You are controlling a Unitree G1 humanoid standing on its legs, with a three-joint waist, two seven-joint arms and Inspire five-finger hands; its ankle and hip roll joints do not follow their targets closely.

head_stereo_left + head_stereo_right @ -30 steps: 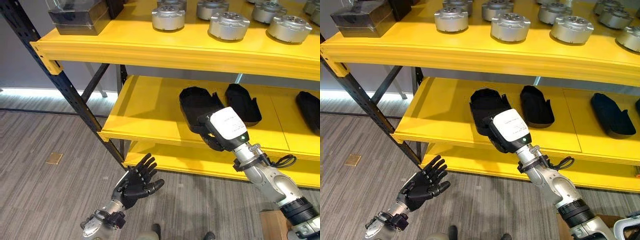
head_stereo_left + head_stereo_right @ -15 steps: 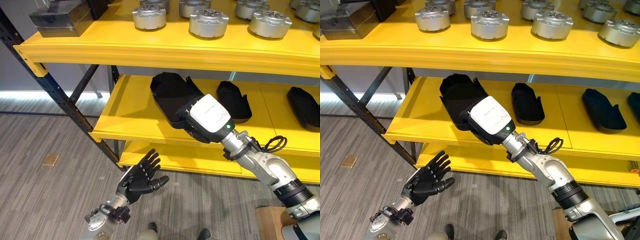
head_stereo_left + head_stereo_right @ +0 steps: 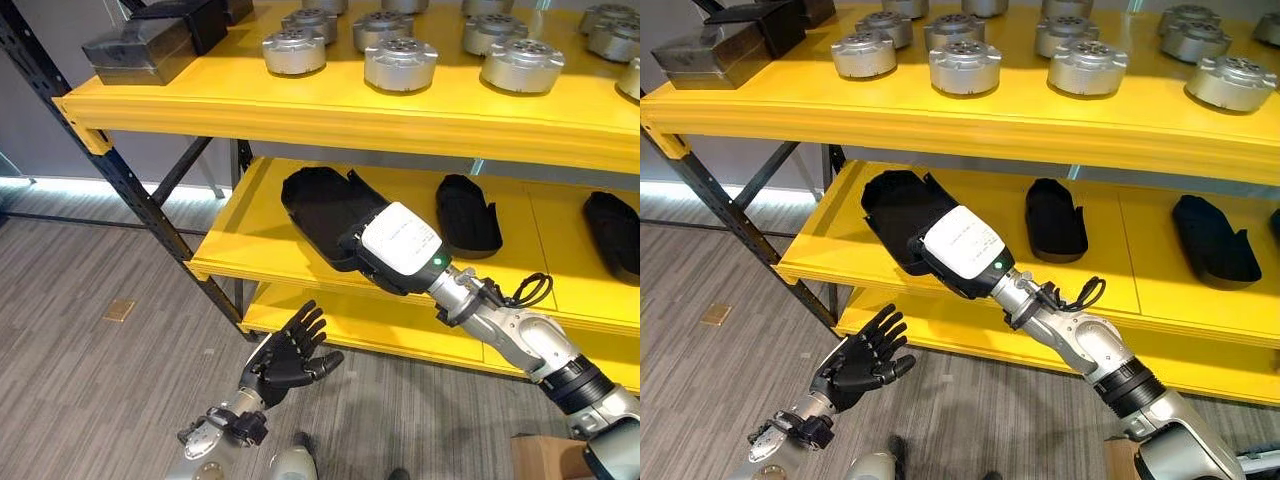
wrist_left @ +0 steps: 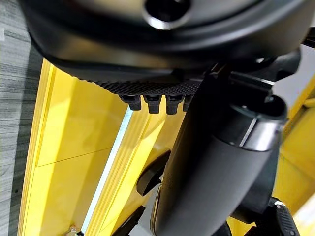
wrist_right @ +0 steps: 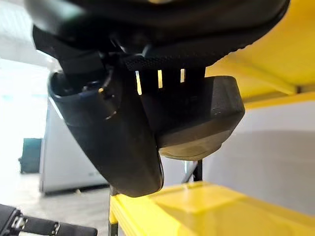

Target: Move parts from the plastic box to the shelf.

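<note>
Grey plank floor (image 3: 80, 330) nearest, left hand (image 3: 285, 355) hovering above it, fingers spread, palm bare, clutching nothing. Beyond, right hand (image 3: 362, 262) reaching to yellow shelf's (image 3: 255, 235) middle level, curled around one end of black moulded part (image 3: 325, 205), thumb pressed on its underside in right wrist view. Part tilted over shelf's front left area, touching or just above: cannot tell. Further right, three more black parts (image 3: 468, 212) lying flat. Farthest up, silver round parts (image 3: 400, 62) in rows on top shelf level, dark boxes (image 3: 140, 45) at left end.
</note>
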